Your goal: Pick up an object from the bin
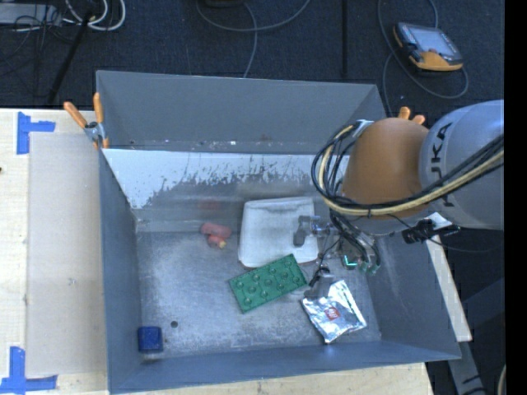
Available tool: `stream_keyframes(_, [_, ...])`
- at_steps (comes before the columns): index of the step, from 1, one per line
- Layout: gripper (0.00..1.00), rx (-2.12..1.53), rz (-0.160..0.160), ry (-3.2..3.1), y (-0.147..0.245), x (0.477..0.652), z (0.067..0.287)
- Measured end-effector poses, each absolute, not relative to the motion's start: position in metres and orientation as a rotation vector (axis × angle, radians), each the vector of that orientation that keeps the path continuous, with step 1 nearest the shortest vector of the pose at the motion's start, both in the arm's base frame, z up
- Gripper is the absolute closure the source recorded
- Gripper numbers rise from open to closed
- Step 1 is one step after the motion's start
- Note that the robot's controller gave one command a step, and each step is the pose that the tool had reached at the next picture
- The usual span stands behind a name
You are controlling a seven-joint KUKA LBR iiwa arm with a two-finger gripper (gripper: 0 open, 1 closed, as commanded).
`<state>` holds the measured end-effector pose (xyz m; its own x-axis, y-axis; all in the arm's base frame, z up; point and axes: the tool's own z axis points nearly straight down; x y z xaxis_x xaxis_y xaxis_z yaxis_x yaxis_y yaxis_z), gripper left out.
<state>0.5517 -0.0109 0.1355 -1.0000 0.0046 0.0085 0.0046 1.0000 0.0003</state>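
Note:
My gripper (310, 257) hangs low at the bin's right side, below the orange wrist cover. It is open: one grey finger (301, 232) is over the right edge of a white square tray-like piece (268, 230), and a dark finger (316, 280) is by the right end of a green studded building plate (265, 283). Nothing is held between them. A crumpled silver foil packet with a red mark (333, 313) lies just below the gripper, near the bin's front right corner.
A small pinkish-red piece (216, 234) lies left of the white piece. A blue cube (149, 338) sits in the front left corner, with a tiny dark speck (174, 325) beside it. The arm and its cables cover the back part of the bin's right wall.

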Motion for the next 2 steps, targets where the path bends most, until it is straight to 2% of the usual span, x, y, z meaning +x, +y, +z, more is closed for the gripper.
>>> stream_keyframes(1, [0.0,0.122,-0.002,-3.131,0.0252,0.5528,0.0666])
stream_keyframes(2, [1.0,0.119,-0.001,-3.137,0.0241,0.5543,0.0697])
